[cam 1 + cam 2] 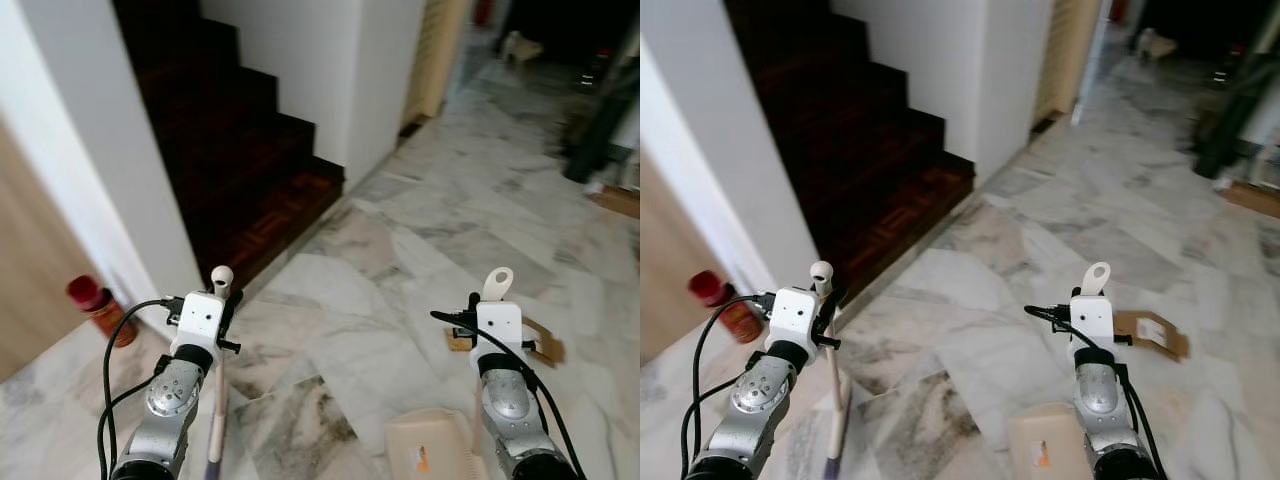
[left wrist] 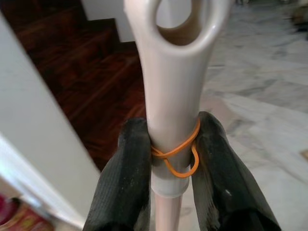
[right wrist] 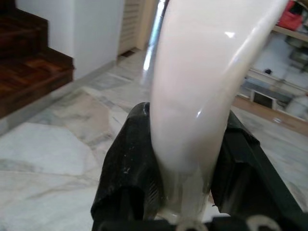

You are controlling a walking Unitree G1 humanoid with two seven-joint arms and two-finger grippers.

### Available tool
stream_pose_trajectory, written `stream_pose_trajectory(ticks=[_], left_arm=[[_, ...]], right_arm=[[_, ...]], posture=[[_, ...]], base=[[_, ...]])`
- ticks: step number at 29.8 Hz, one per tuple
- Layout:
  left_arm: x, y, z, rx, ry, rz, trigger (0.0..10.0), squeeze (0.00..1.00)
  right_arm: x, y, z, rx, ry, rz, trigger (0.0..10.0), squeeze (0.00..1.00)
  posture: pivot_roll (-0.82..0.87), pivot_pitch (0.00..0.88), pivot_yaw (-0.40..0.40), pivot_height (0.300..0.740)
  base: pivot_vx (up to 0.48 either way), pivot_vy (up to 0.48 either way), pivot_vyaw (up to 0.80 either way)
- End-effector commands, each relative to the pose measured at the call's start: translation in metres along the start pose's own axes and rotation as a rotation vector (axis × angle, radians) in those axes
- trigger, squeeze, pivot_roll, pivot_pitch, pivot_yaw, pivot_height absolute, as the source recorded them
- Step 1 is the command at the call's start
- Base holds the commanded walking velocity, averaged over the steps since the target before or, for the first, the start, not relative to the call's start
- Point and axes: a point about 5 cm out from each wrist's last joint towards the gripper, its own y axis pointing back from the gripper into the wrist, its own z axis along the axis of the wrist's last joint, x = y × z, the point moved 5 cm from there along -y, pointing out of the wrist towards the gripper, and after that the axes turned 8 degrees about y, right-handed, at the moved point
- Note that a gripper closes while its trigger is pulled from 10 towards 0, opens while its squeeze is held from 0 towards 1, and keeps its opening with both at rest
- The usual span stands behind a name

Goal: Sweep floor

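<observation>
Grey-veined white marble floor (image 1: 400, 250), dark reddish-brown parquet stairs (image 1: 240, 170) between white walls (image 1: 90, 150). The cream broom handle (image 2: 173, 110) wears an orange rubber band (image 2: 175, 154) between black fingers (image 2: 125, 183). The dustpan handle (image 3: 202, 96) is glossy cream, the dustpan (image 1: 430, 445) beige with an orange mark. Red can (image 1: 100, 308) by the wall, brown cardboard (image 1: 1152, 332) on the marble.
</observation>
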Motion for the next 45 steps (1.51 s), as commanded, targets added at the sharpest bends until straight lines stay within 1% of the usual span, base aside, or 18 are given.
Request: stream_pose_trajectory(ticks=[1,13,20,29,36,45], left_arm=[[0.0036,-0.0024,0.0100,-0.042,-0.008,0.004,10.0,0.00],[0.0030,-0.0035,0.0114,-0.048,-0.001,-0.001,10.0,0.00],[0.0056,-0.0040,0.0122,-0.051,0.016,0.013,10.0,0.00],[0.0047,-0.0041,0.0119,-0.052,0.026,0.020,10.0,0.00],[0.0071,-0.0040,0.0126,-0.055,0.032,0.027,10.0,0.00],[0.0054,-0.0036,0.0143,-0.065,0.053,0.015,10.0,0.00]], right_arm=[[0.0021,-0.0036,0.0092,-0.032,-0.007,0.005,10.0,0.00],[0.0028,-0.0033,0.0080,-0.026,-0.009,0.006,10.0,0.00],[0.0034,-0.0043,0.0097,-0.028,-0.012,0.003,10.0,0.00],[-0.0008,-0.0041,0.0076,-0.023,-0.008,-0.007,10.0,0.00],[0.0015,-0.0043,0.0086,-0.024,-0.011,-0.004,10.0,0.00],[0.0025,-0.0039,0.0094,-0.030,-0.014,-0.002,10.0,0.00]], posture=[[0.07,0.000,0.029,0.740],[0.07,0.000,0.032,0.740],[0.07,0.000,0.028,0.740],[0.07,0.000,0.023,0.740],[0.07,0.000,0.024,0.740],[0.07,0.000,0.026,0.740]], base=[[0.000,0.000,-0.80],[0.000,0.000,-0.80],[0.000,0.000,-0.80],[0.000,0.000,-0.80],[0.000,0.000,-0.80],[0.000,0.000,-0.71]])
